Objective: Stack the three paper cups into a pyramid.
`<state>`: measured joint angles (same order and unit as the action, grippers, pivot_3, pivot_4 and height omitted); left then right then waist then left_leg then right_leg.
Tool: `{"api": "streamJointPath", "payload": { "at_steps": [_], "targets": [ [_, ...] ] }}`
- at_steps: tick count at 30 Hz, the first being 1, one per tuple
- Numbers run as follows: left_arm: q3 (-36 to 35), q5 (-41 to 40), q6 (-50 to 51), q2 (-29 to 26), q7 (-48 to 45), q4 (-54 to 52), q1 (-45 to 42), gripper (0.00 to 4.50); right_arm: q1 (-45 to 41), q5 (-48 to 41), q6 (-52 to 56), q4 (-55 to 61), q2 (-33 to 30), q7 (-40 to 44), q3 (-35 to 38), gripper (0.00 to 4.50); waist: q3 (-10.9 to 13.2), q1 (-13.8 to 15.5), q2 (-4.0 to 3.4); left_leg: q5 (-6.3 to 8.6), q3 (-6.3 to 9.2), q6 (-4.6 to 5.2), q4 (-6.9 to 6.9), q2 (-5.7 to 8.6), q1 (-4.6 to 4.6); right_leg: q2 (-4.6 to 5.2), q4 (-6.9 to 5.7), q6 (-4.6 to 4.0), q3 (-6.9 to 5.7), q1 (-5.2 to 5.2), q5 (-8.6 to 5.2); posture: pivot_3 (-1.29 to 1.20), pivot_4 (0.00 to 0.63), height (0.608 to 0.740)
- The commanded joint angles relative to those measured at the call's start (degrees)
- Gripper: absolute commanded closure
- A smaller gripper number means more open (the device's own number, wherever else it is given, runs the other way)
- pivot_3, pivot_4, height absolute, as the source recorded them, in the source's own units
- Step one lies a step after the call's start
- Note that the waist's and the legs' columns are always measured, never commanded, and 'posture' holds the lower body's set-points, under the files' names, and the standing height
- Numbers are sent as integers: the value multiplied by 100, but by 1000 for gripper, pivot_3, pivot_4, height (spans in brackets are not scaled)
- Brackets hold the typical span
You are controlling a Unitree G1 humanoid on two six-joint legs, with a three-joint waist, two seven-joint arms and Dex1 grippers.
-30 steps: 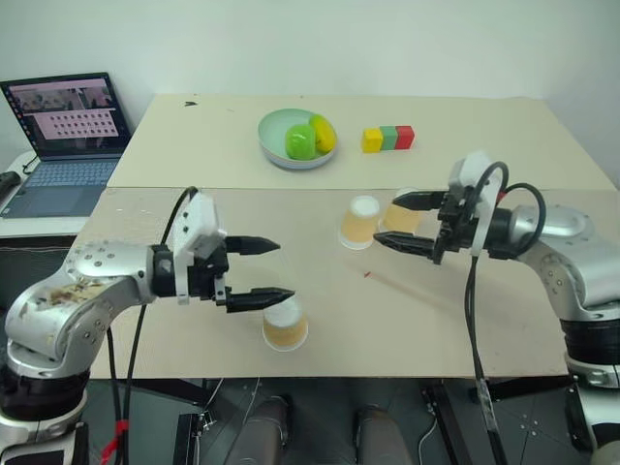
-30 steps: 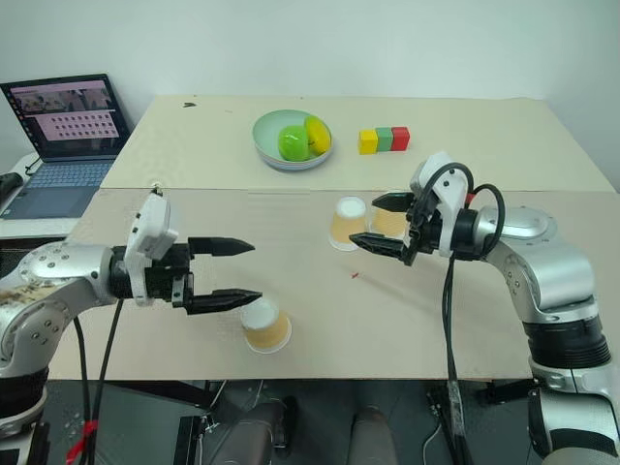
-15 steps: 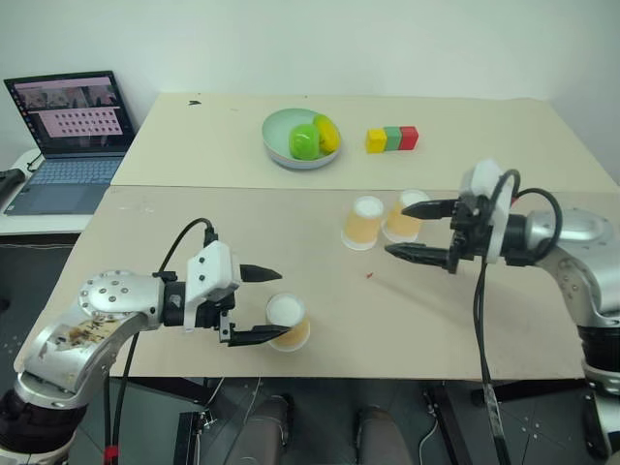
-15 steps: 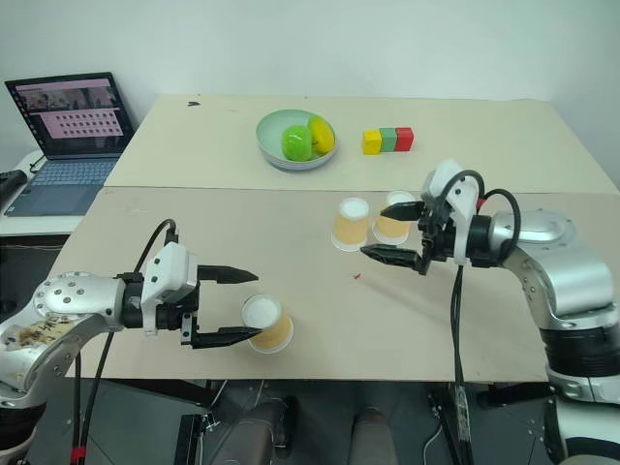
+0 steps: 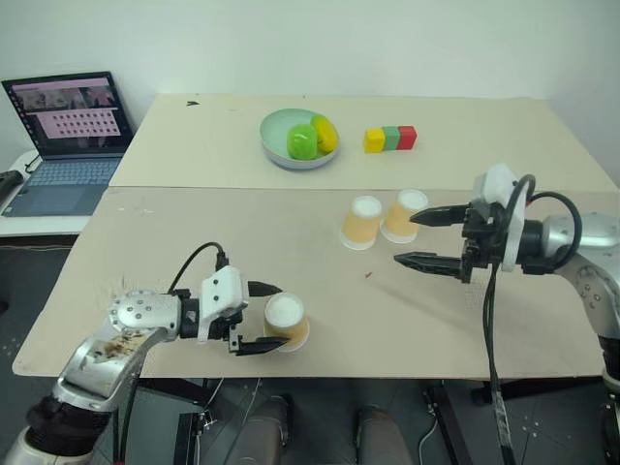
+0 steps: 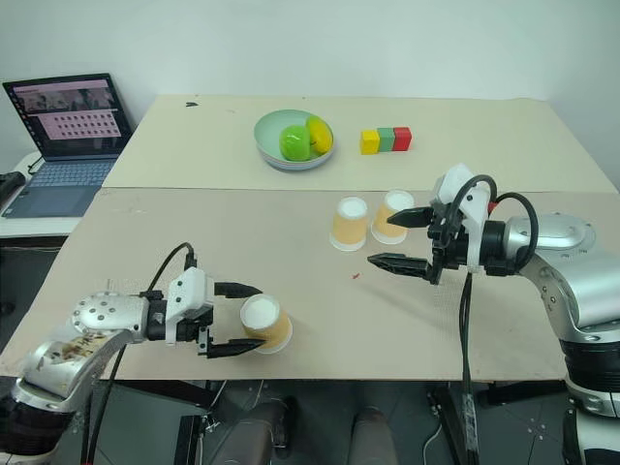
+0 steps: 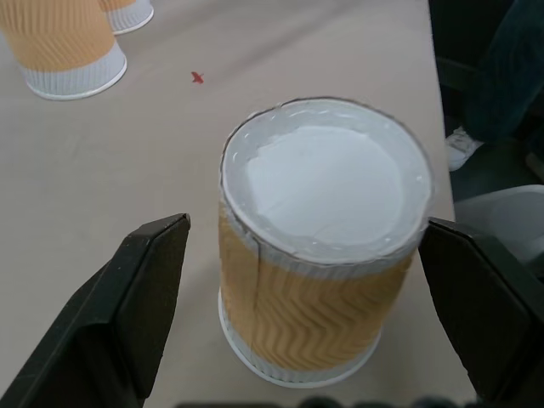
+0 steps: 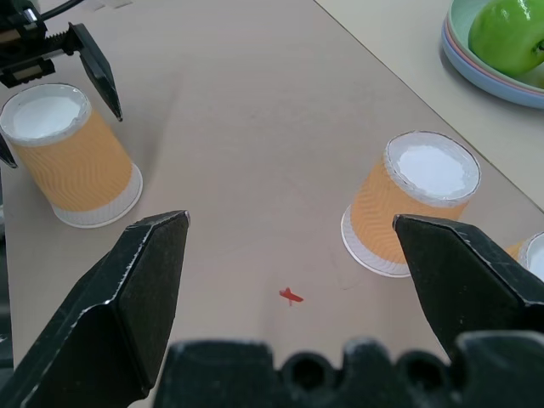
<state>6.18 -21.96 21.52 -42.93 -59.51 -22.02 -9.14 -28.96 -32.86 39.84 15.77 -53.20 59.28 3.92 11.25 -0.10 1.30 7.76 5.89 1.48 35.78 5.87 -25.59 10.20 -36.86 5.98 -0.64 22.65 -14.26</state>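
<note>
We take the pale green bowl point(image 5: 296, 139) as our landmark; it holds a green fruit and a yellow one. Well to its left, off the table point(image 5: 194, 232), an open laptop point(image 5: 68, 136) sits on a side surface.

Left gripper point(image 5: 264, 317): low at the table's near edge, pointing toward the robot's right. Its jaws are spread wide, one finger on each side of the near paper cup point(image 5: 287, 322). In the left wrist view we see a gap between each finger and the cup wall point(image 7: 323, 255); no contact.

Near paper cup: well in front of the bowl, close to the near edge. It stands upside down, long axis upright, white base up, wide mouth on the table.

Middle paper cup point(image 5: 362, 222) and right paper cup point(image 5: 403, 215): in front of the bowl and slightly to its right, just beside each other. We cannot tell whether they touch. Both are inverted too, axes upright or nearly so, white bases up. No cup rests on another.

A small red mark point(image 5: 367, 275) lies on the table in front of this pair.

To the bowl's right, a row of yellow, green and red blocks point(image 5: 387, 139).

Right gripper point(image 5: 420, 238): above the table, just right of the cup pair, pointing toward the robot's left, jaws spread wide, empty.
</note>
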Motion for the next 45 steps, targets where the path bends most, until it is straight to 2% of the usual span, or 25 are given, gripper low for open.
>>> {"api": "streamJointPath", "payload": {
  "at_steps": [1, 8, 17, 18, 19, 22, 30, 36, 42, 45],
  "targets": [
    [-13, 96, -146, 55, 58, 14, -217, 66, -95, -106, 62, 208, -128, -61, 318, 0, 0, 4, 0, 0, 0, 0, 0, -1, 0, -1, 0, 0, -1, 1, 0, 0, 150, 740],
    [-16, -13, 138, 95, -6, 25, -746, 66, -46, -103, 97, 254, -105, -155, 396, 0, 0, 19, 0, 0, 0, 0, 1, 0, 0, -1, 0, 1, -2, -1, -1, 0, 150, 740],
    [-16, -41, 202, 200, 11, 70, -861, 66, -25, -69, 57, 248, -70, -276, 385, 0, 0, 5, 0, -13, 0, 21, 0, 0, 0, 0, -1, 1, -2, -4, 0, 0, 150, 740],
    [-20, -53, 208, 220, 18, 80, -874, 580, -22, -70, 57, 252, -69, -285, 388, 0, 0, 7, 0, -13, 0, 22, 0, 0, 0, 0, 0, 1, -2, -4, 0, 0, 150, 740],
    [-17, -62, 222, 231, 12, 87, -886, 677, -20, -74, 59, 254, -69, -293, 391, 0, 0, 8, 0, -13, 0, 21, 0, 0, 0, 0, 0, 1, -2, -4, 0, 0, 150, 740],
    [16, -47, 287, 234, 4, 102, -932, 1662, -4, -71, 57, 261, -79, -318, 395, 0, 0, 7, 0, -13, 0, 21, -1, 0, 0, -1, -1, 1, -2, -5, -1, 0, 150, 740],
    [-34, -14, 481, 339, 148, 400, -1312, 1662, 49, -70, 52, 291, -81, -382, 414, 0, 0, 10, 0, -13, 0, 22, 0, 0, 0, -1, -1, 2, -3, -6, -1, 0, 150, 740],
    [-267, -103, 773, 681, 383, 1642, -2778, 1662, 176, -119, 102, 437, -77, -476, 497, 0, 1, 54, 1, -15, 6, 24, 6, 3, -3, -2, -5, 13, -11, -18, -7, 0, 150, 740],
    [-405, -577, 2160, 1348, 679, 2755, -4885, 1662, 446, -203, 181, 636, -81, -618, 675, 0, 2, 82, 5, -16, 12, 33, 9, 14, -13, 2, 1, 30, -16, -30, -14, 0, 150, 740],
    [-20, -112, 1673, 1703, 431, 3894, -6028, 1662, 627, -241, 210, 812, 13, -786, 759, 0, 3, 69, 7, -17, 17, 33, 22, 17, -35, 2, 0, 34, -26, -19, -12, 0, 150, 740]
  ]
}}
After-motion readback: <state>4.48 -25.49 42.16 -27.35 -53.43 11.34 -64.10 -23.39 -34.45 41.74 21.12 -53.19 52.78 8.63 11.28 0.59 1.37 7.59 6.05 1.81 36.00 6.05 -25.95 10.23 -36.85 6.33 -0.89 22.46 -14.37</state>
